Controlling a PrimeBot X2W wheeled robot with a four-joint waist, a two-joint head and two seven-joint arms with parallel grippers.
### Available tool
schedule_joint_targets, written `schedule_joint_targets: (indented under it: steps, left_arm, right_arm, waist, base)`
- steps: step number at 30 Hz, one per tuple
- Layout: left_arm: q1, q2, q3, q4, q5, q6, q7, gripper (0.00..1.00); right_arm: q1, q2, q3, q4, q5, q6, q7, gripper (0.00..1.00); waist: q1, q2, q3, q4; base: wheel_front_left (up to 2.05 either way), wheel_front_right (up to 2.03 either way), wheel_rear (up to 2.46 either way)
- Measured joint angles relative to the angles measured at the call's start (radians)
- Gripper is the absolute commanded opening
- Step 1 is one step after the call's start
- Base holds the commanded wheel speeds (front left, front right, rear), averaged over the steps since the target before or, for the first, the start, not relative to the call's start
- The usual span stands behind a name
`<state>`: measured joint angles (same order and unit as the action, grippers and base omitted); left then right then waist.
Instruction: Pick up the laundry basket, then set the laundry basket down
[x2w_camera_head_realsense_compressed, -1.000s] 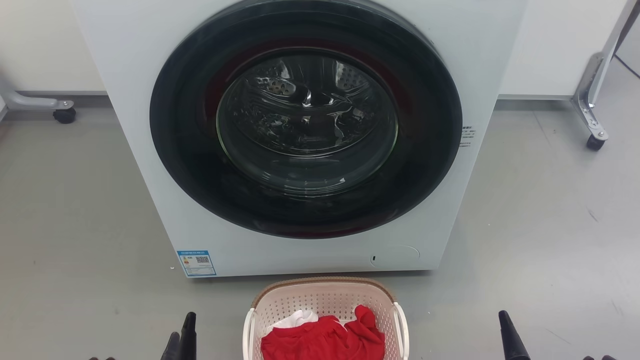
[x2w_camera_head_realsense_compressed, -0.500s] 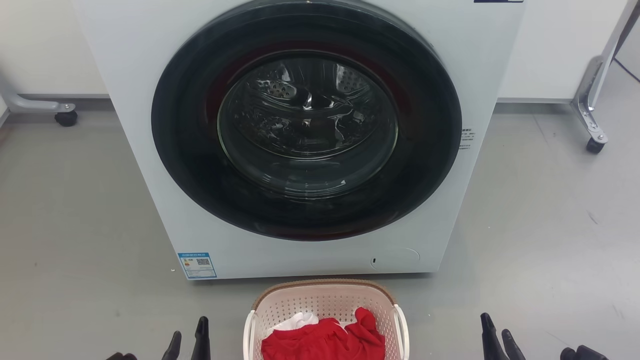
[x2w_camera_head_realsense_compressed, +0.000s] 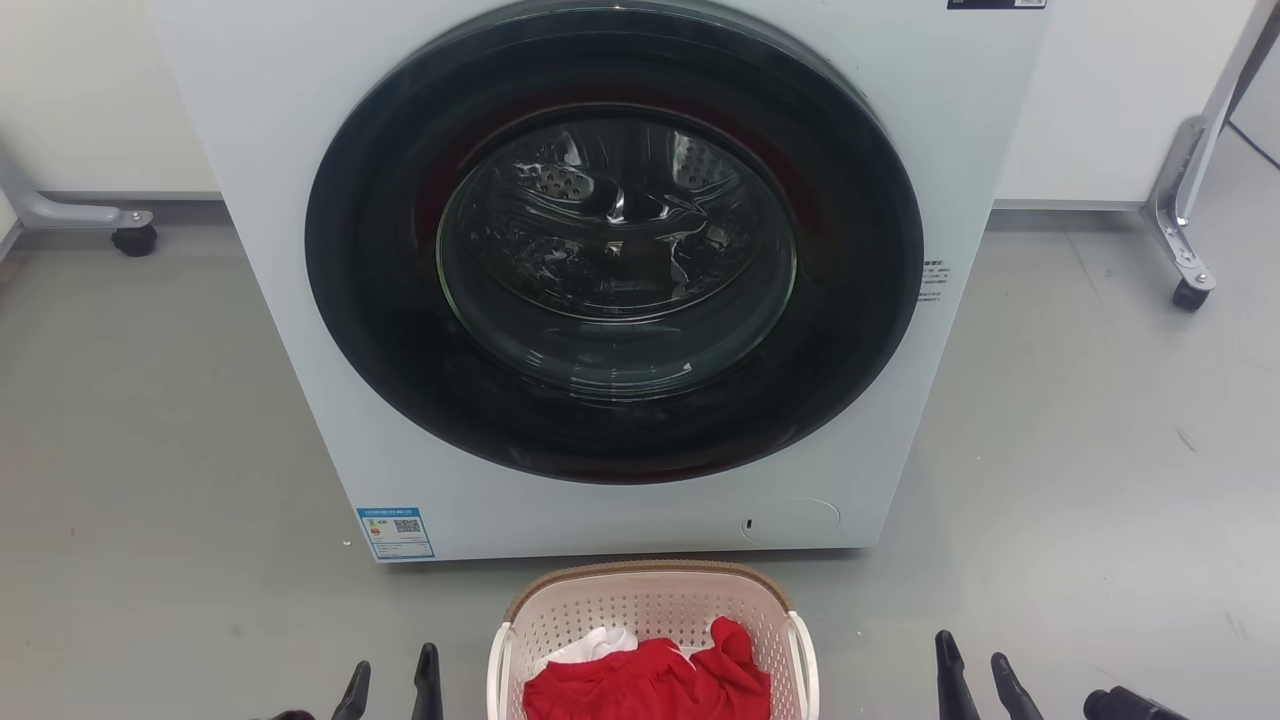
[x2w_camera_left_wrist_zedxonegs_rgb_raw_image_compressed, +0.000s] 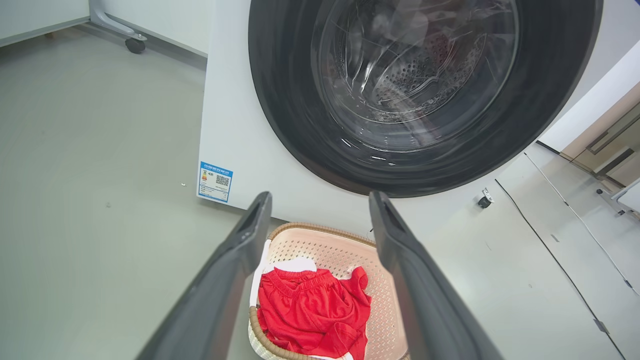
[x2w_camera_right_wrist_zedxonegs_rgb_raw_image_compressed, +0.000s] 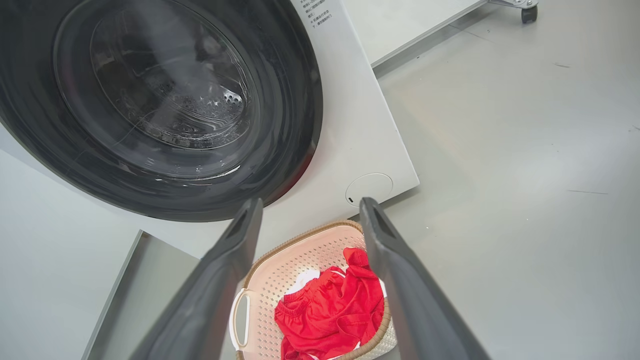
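Over the last second both arms have drawn inward. In the head view the left end effector (x2w_camera_head_realsense_compressed: 393, 662) and the right end effector (x2w_camera_head_realsense_compressed: 970, 650) now stand closer to the laundry basket (x2w_camera_head_realsense_compressed: 640, 571) than they did, the left just beside it and the right a little further off. The picture itself has slid only slightly, so this is real arm motion, not the camera. Each end effector has its 2 fingers spread with nothing between them, as both wrist views confirm.

The basket rests on the floor (x2w_camera_head_realsense_compressed: 150, 450) directly in front of the washer (x2w_camera_head_realsense_compressed: 280, 300), holding red clothes (x2w_camera_head_realsense_compressed: 640, 682) with some white cloth beneath. Nothing has touched it yet, so the pick-up looks to be in its approach stage, aimed at the 2 white side handles (x2w_camera_head_realsense_compressed: 803, 650).

Room is uneven. The far rim sits close to the washer's base, leaving little slack that way, while the floor on either side is open, and the wheeled frame legs (x2w_camera_head_realsense_compressed: 1190, 290) stand well apart. The near rim is cut off at the bottom edge, so clearance toward the robot is hard to tell.
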<state>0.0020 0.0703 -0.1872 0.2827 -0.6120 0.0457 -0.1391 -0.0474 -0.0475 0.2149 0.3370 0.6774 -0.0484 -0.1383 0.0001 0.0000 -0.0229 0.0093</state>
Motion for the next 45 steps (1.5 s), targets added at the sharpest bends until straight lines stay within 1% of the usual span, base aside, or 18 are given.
schedule_joint_targets:
  steps: [8,14,21,24,28,45]
  left_arm:
    - [0.001,-0.002,-0.013,0.001,0.115,0.025,-0.029,1.00]
    - [0.001,-0.006,-0.022,0.002,0.196,0.036,-0.049,1.00]
    - [0.004,-0.008,-0.039,0.007,0.297,0.056,-0.081,1.00]
    - [0.005,-0.008,-0.045,0.010,0.334,0.062,-0.093,1.00]
    - [0.005,-0.010,-0.057,0.017,0.404,0.079,-0.111,1.00]
    - [0.007,-0.015,-0.053,0.046,0.390,0.079,-0.111,1.00]
  right_arm:
    - [0.001,0.000,0.029,0.000,-0.111,-0.022,-0.031,1.00]
    - [0.001,0.000,0.048,0.000,-0.189,-0.033,-0.051,1.00]
    - [0.001,0.000,0.070,0.001,-0.292,-0.057,-0.081,1.00]
    - [0.002,0.000,0.081,0.001,-0.327,-0.059,-0.092,1.00]
    - [0.002,0.000,0.099,0.002,-0.397,-0.076,-0.111,1.00]
    - [0.002,0.000,0.095,0.012,-0.404,-0.076,-0.111,1.00]
  waist:
    - [-0.0001,0.0000,0.000,0.002]
    - [-0.0001,0.0000,0.000,0.003]
    - [-0.0001,0.0000,0.001,0.003]
    - [-0.0001,0.0000,0.001,0.003]
    - [-0.0001,0.0000,0.000,0.003]
    - [-0.0001,0.0000,0.000,0.003]
  base:
    - [0.00,0.00,0.00]
    - [0.00,0.00,0.00]
    - [0.00,0.00,0.00]
    - [0.00,0.00,0.00]
    - [0.00,0.00,0.00]
    - [0.00,0.00,0.00]
